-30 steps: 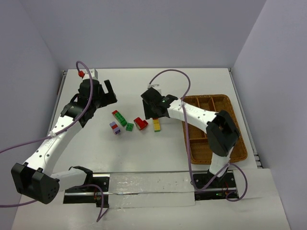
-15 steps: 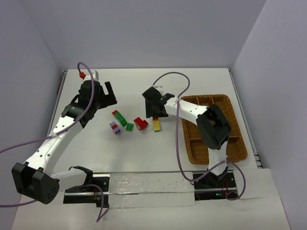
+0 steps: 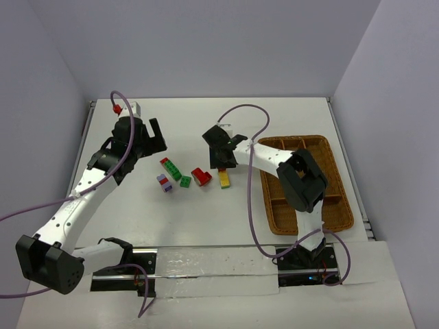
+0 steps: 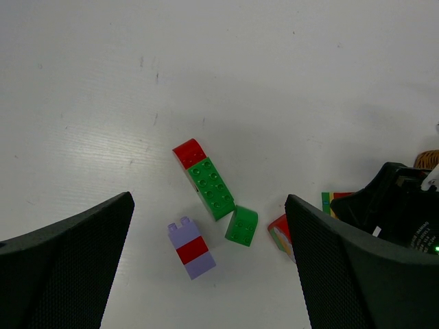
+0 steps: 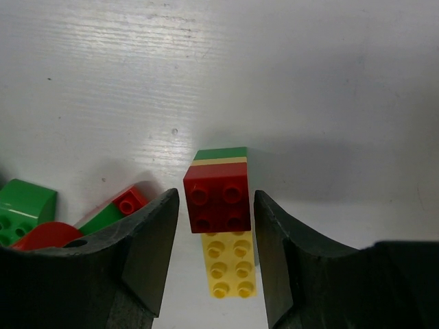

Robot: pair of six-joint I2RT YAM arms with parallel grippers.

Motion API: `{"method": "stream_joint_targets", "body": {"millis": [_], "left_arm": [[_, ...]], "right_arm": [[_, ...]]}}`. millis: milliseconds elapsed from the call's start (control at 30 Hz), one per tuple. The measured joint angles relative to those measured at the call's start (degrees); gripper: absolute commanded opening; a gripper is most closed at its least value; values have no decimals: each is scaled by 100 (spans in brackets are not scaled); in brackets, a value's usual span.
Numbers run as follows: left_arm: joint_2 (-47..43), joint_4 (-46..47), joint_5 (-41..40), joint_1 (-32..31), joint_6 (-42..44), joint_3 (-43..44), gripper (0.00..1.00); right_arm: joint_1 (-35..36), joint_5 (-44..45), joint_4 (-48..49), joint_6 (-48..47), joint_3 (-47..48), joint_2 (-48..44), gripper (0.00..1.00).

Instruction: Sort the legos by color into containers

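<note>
White table (image 3: 206, 223) (grey walls (image 3: 206, 48) around); left hand (image 3: 152, 137) spread wide; right hand (image 3: 223, 163) straddles red-topped stack (image 5: 217, 199), grip unclear.

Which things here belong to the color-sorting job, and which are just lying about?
Job: red-topped stack, red-green bar, green brick, purple-red stack, red piece, tray, right gripper straddling the red-topped stack.

Lying about: purple cables, shiny sheet by the arm bases.
</note>
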Motion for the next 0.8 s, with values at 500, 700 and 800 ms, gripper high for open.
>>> {"method": "stream_joint_targets", "body": {"millis": [500,700,800], "left_arm": [[-79,0,0,0,0,-9,99],[-77,3,23,0,0,-15,99],[-74,3,39,0,0,-15,99]], "right_arm": [[0,34,0,-22,0,213,69],[0,98,-74,-118,64,213,62],[0,154,-82,-140,127,213,53]]}}
